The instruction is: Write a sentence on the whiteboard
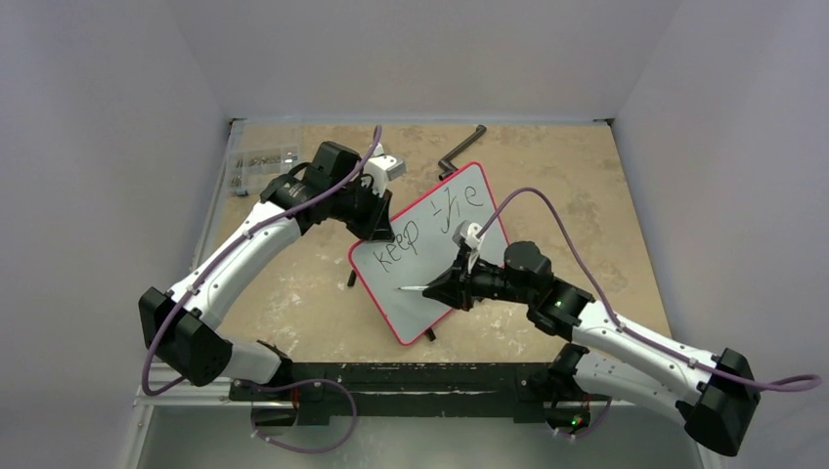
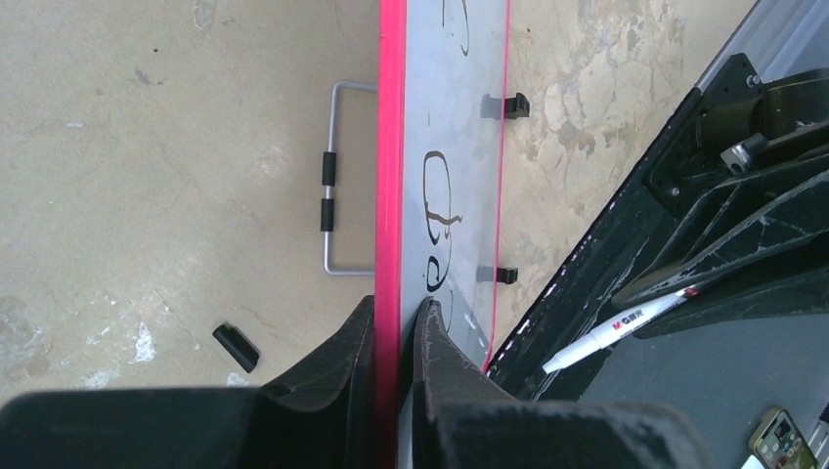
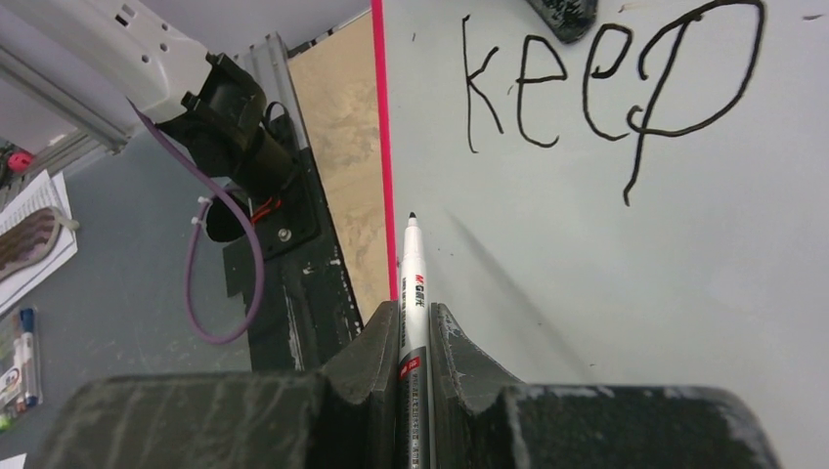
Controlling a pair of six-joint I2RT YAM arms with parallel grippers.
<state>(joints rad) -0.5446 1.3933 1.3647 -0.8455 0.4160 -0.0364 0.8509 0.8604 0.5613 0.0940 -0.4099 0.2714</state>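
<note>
with your left claw (image 2: 396, 308) clamped on the whiteboard (image 1: 396, 278) rim, hold it firm. your right claw (image 3: 414, 311) grips the marker (image 3: 413, 264): land its tip lightly under the sentence (image 3: 606, 98).

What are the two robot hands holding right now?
Left gripper: shut on the red edge of the whiteboard.
Right gripper: shut on the marker.

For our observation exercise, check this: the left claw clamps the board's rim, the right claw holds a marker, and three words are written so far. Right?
Not quite. The top view shows the sentence has only two words so far, "keep the". The rest stands: the left claw clamps the rim of the board and the right claw holds a marker.
</note>
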